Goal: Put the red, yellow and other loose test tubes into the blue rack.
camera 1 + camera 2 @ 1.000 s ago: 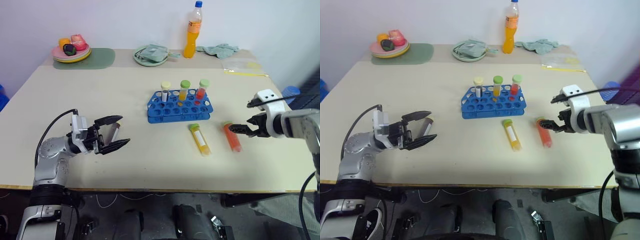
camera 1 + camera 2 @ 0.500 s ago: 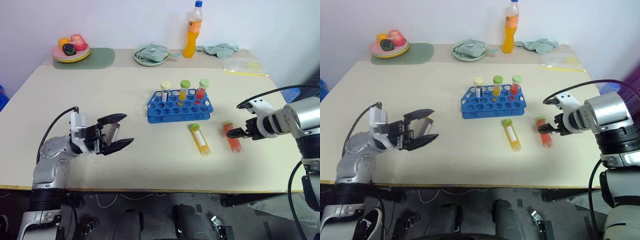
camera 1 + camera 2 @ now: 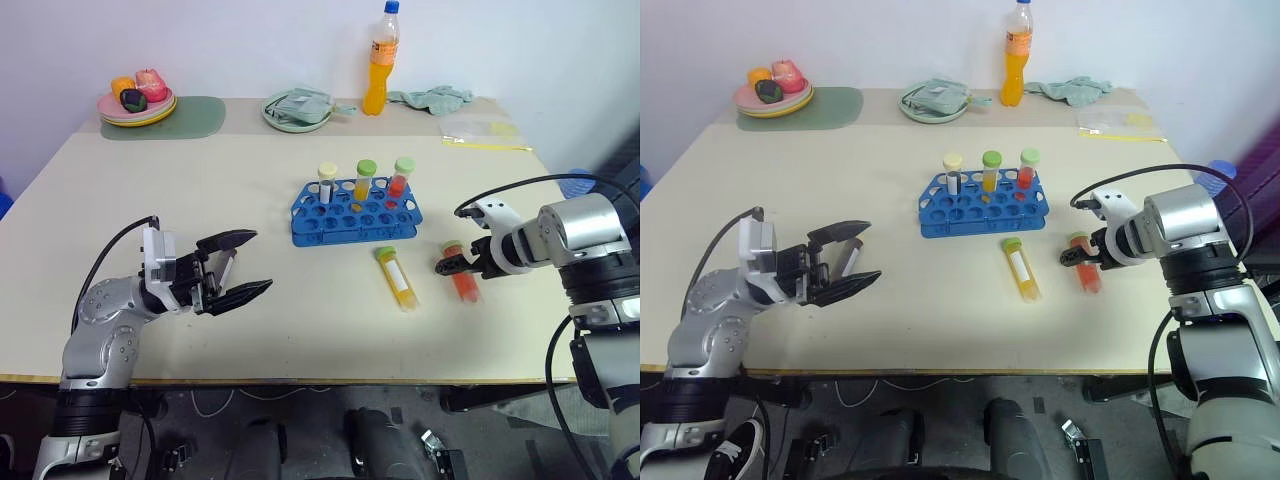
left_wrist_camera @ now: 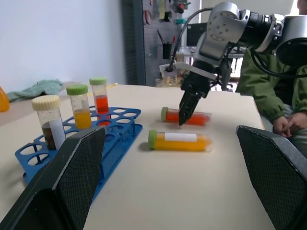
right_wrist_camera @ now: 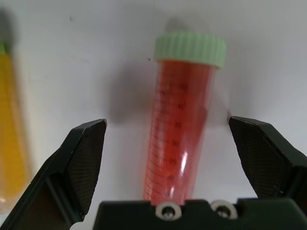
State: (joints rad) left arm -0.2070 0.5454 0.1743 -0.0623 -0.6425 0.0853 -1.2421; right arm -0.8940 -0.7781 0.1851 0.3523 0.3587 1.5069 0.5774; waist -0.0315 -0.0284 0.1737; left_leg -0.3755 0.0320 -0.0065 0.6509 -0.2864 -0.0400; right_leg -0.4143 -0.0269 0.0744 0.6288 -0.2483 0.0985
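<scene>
Blue rack [image 3: 357,212], green-capped red tube [image 3: 462,275], green-capped yellow tube [image 3: 397,278], black pincers.

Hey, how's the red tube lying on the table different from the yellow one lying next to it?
The red tube holds red-orange liquid; the yellow tube holds yellow. The open right gripper straddles the red tube without gripping it, while nothing is near the yellow tube. The yellow tube shows a white label; the red tube shows printed graduations. Both lie flat in front of the blue rack, green-capped.
</scene>
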